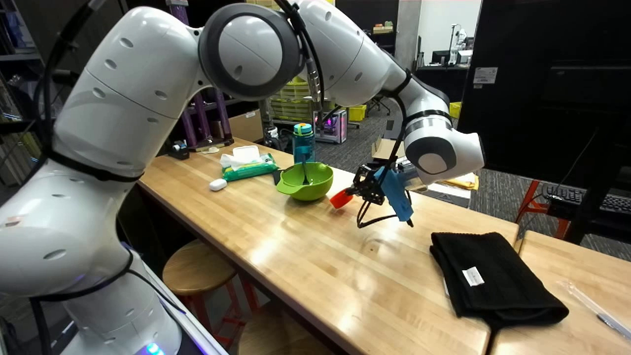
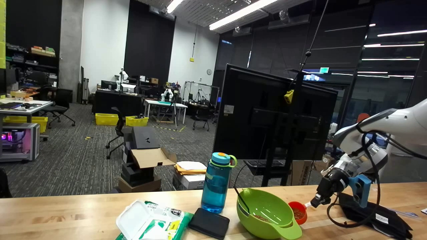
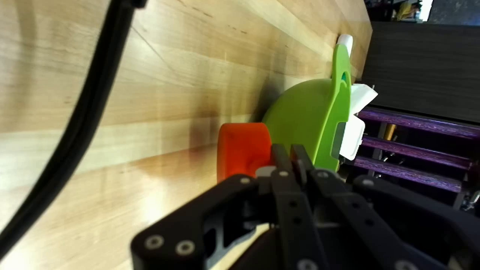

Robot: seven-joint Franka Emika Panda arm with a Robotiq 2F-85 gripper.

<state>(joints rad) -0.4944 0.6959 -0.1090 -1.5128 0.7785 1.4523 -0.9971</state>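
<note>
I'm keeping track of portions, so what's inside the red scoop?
In an exterior view, small brown pieces lie inside the red scoop. They cover its bottom, so that and their depth can't be seen.

1 red scoop, tilted, brown bits inside, nr grn bowl

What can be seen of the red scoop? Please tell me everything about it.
The red scoop is round and plastic-looking, with a pale handle. Small brown bits lie inside. The closed end effector grips the handle, holding the scoop, opening roughly upward, right beside the green bowl. Its exact tilt, and whether it touches the bowl, I cannot tell.
</note>
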